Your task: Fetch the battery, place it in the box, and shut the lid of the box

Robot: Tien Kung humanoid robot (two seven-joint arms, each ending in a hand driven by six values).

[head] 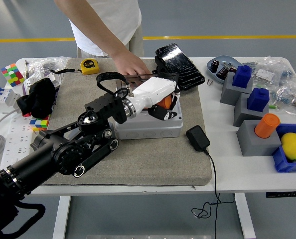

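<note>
From the worktop's (138, 181) near left, the black left arm reaches its white left hand (158, 99) into the grey plastic box (148, 127), fingers closed on the orange cylindrical battery (162, 102). Beyond, a person's hand (130, 63) steadies the clear lid (148, 79).

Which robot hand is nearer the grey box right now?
Left. The left hand is over the open grey box, holding the orange battery inside it. The right hand is out of view.

person's hand (130, 63) blocks box (148, 127) far side, mat (153, 159) in front free
</note>
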